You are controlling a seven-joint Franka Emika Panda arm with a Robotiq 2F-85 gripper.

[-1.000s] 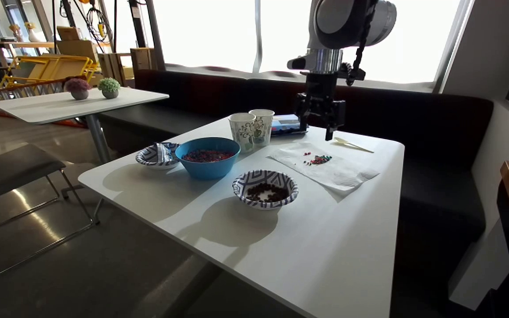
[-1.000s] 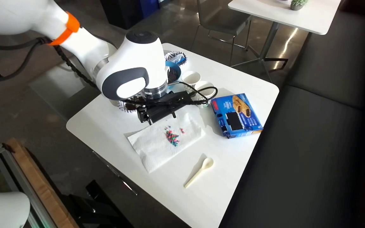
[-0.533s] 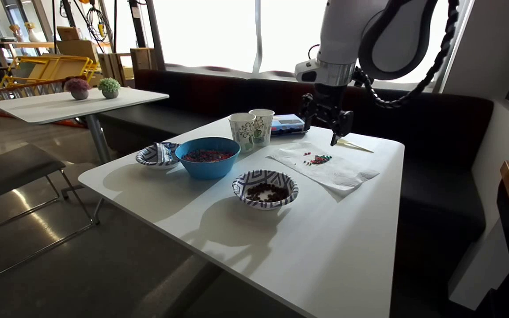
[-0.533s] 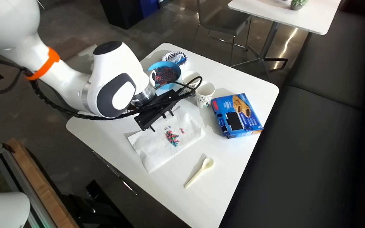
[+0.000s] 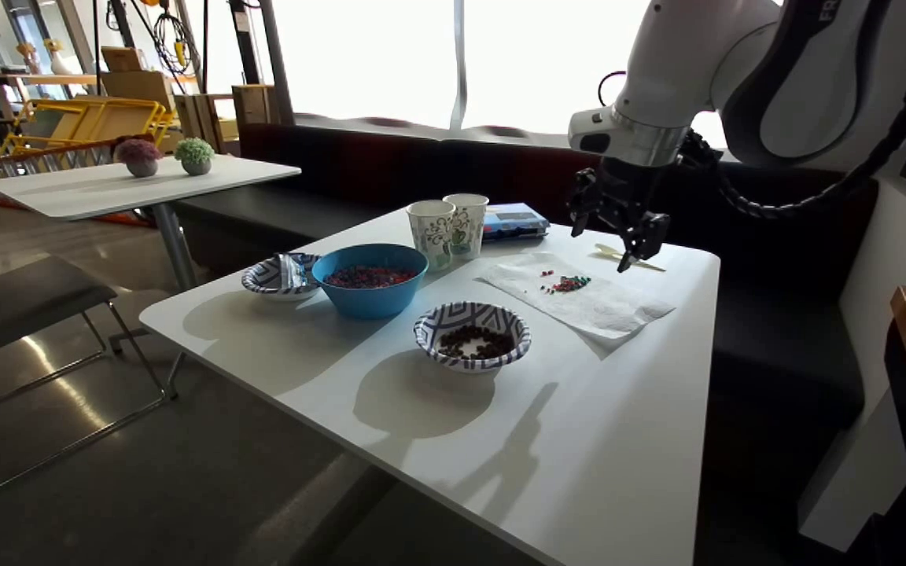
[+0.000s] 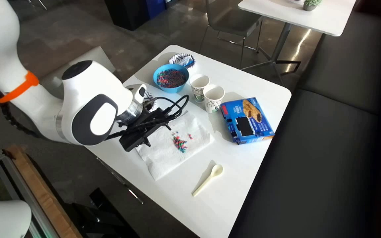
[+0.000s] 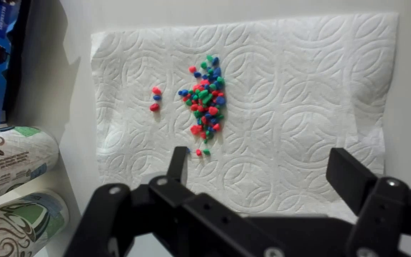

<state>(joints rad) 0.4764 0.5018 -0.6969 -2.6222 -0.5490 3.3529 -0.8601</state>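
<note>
- Gripper [image 7: 258,160], black and two-fingered, hangs spread wide, with nothing in its grasp, above the rectangular white embossed paper towel [image 7: 309,89].
- To work well here, we judge, we should keep any descent slow and level, so that we neither drag the towel nor scatter the small red, green and blue candy-like nuggets [image 7: 207,98] lying on it.
- We see the nuggets lumpy and matte, mostly in one uneven heap, a few strays apart.

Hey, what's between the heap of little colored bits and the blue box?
In the wrist view, three stray candy-like bits, two reddish and one blue, lie on the paper towel, then white tabletop.
</note>
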